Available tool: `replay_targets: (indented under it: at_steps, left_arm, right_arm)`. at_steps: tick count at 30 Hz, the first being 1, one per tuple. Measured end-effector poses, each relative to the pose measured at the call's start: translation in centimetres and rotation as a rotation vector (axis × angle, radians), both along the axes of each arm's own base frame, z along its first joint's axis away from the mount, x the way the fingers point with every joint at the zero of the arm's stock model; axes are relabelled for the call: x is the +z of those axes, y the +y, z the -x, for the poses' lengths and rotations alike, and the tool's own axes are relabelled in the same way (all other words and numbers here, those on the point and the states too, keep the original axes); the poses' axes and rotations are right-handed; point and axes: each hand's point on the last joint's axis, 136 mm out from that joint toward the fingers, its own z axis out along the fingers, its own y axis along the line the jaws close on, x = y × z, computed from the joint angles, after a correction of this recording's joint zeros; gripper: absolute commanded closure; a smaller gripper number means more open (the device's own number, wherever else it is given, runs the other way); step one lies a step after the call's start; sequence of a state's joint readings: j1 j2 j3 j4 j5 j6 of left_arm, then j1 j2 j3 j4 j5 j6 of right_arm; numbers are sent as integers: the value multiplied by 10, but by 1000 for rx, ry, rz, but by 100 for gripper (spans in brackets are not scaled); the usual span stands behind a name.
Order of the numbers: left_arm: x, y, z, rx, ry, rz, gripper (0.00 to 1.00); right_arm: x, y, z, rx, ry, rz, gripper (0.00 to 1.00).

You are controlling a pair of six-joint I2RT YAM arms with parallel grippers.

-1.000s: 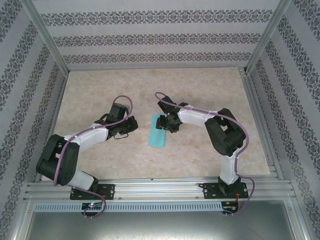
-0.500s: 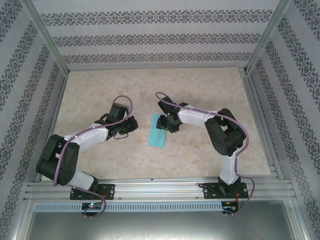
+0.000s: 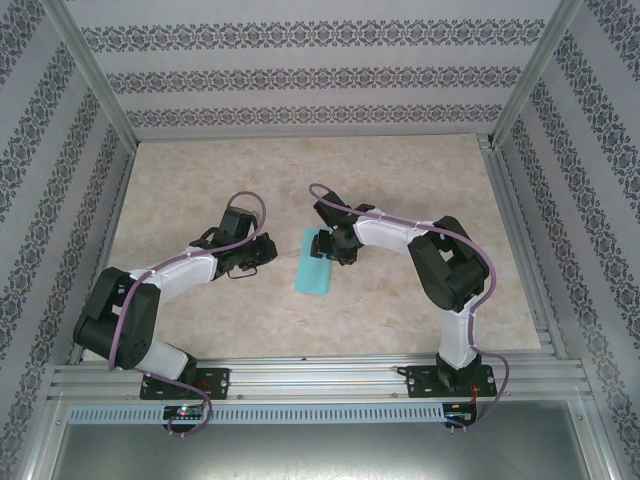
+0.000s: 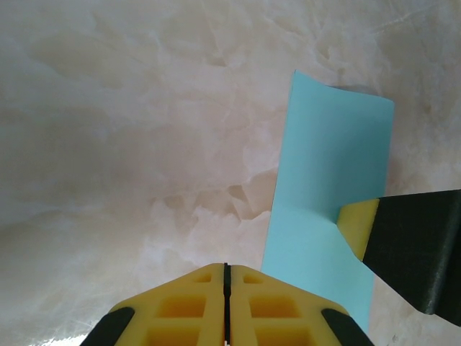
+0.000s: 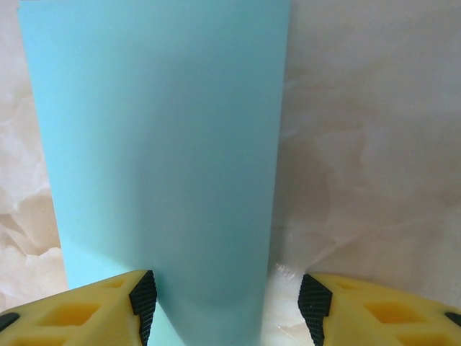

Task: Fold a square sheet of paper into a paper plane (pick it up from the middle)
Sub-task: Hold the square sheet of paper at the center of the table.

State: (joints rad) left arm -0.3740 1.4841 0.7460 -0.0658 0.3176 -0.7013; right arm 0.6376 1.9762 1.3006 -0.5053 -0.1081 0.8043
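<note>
The square sheet of paper (image 3: 316, 266) lies on the marble table as a narrow teal rectangle, apparently folded in half. My right gripper (image 3: 333, 244) is open over its far end. In the right wrist view the paper (image 5: 166, 144) runs away from the right gripper (image 5: 228, 306), with its right half between the spread fingers. The left wrist view shows the paper (image 4: 324, 180) with one yellow right fingertip (image 4: 356, 225) resting on it. My left gripper (image 4: 225, 268) is shut and empty, just left of the paper's long edge, as the top view of the left gripper (image 3: 268, 250) also shows. The paper plane is out of view.
The marble tabletop (image 3: 420, 180) has bare room on all sides of the paper. Patterned walls and aluminium posts (image 3: 95, 75) enclose the table. The arm bases sit on the rail (image 3: 320, 378) at the near edge.
The right gripper has stayed in place over the paper's far end. The paper and the left arm have barely moved.
</note>
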Motion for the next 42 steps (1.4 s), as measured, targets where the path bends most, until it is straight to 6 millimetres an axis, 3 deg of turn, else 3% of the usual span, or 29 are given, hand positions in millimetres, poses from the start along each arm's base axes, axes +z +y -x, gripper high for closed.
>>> replay_targets:
  at_steps: [21, 25, 29, 34, 42]
  left_arm:
    - [-14, -12, 7, -50, 65, 47, 83]
    - [-14, -27, 3, -94, 83, 94, 86]
    - [-13, -51, -2, -161, 97, 129, 100]
    - [-16, -73, -8, -209, 113, 144, 100]
    - [-28, -86, -3, -238, 152, 126, 100]
  right_arm:
    - [-2, -1, 0, -5, 8, 13, 41]
    - [-2, -1, 0, -5, 8, 13, 41]
    - [-2, -1, 0, -5, 8, 13, 41]
    - [-2, -1, 0, -5, 8, 13, 41]
    - [-2, -1, 0, -5, 9, 14, 41]
